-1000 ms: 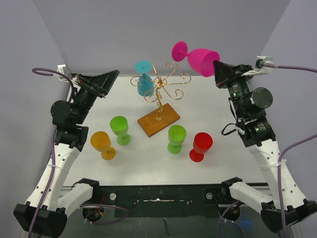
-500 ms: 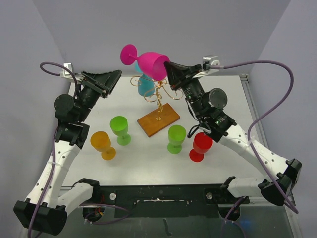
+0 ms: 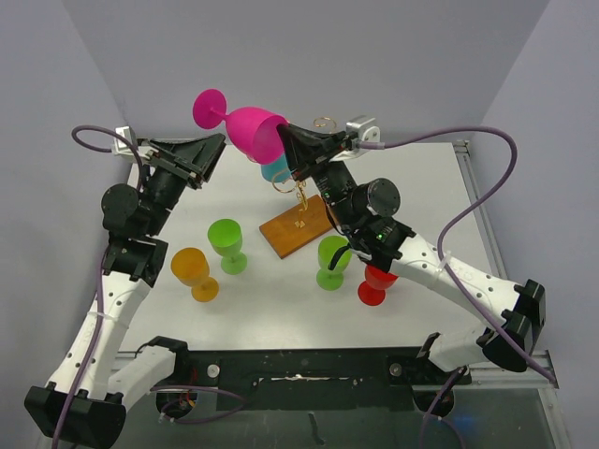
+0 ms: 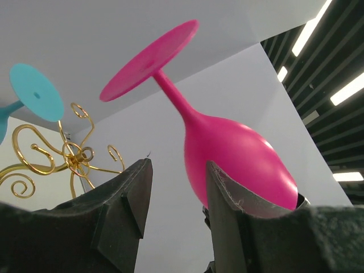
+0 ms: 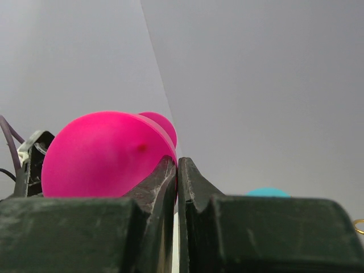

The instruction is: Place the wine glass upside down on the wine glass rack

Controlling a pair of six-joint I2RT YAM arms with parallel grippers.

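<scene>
right gripper pinched tight on pink wine glass rim, stem pointing up and far-left. rack lies right of it, lower. left gripper part-open, empty.

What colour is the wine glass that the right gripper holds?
Bright pink wine glass, clearest in the left wrist view.

- The wine glass is bright pink and opaque, with a rounded bowl, a thin stem and a flat round foot. It hangs tilted in the air, foot raised to the upper left. The right gripper pinches its rim between closed fingers.
- The wine glass rack stands upright on the table, with curled gold wire scrolls on a central stem and a flat brown wooden base. The glass is near its top, clear of the scrolls.
</scene>
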